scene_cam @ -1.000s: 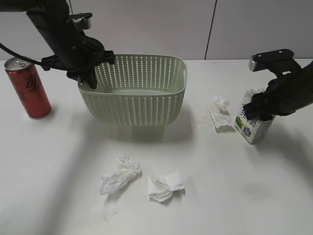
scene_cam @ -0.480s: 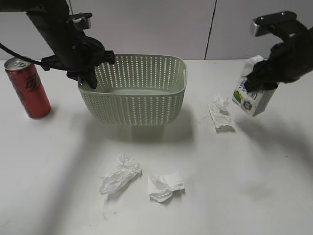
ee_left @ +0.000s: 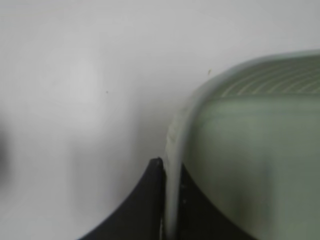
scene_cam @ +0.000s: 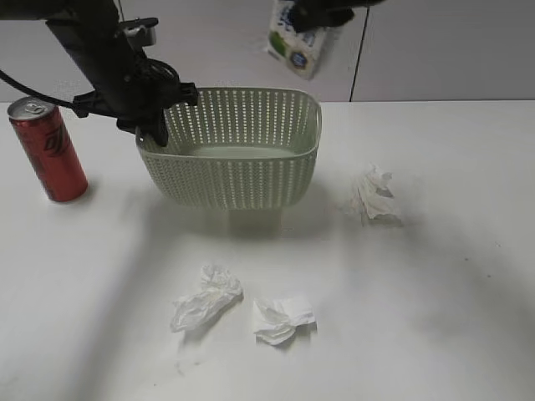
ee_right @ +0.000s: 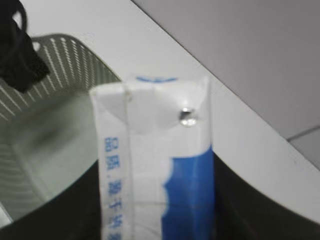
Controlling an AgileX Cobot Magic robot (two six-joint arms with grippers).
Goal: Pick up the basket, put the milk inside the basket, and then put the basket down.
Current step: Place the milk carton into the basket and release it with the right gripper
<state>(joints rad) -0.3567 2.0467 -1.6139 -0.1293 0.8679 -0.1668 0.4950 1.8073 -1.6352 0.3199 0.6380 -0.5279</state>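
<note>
Two grips show outside: your left gripper point(scene_cam: 150, 125) clamps the basket point(scene_cam: 234, 150) at its left rim, your right gripper point(scene_cam: 322, 12) holds the milk point(scene_cam: 294, 42) above its far-right corner. Left wrist: rim point(ee_left: 172, 165) probably between blurred jaws. Right wrist: carton's blue print, basket beneath.

On the milk point(ee_right: 155, 165) I hold, blue Chinese characters run down one face; I read 品质 at the top, the rest blurred. The red can point(scene_cam: 48, 150) carries a dark logo, illegible
</note>
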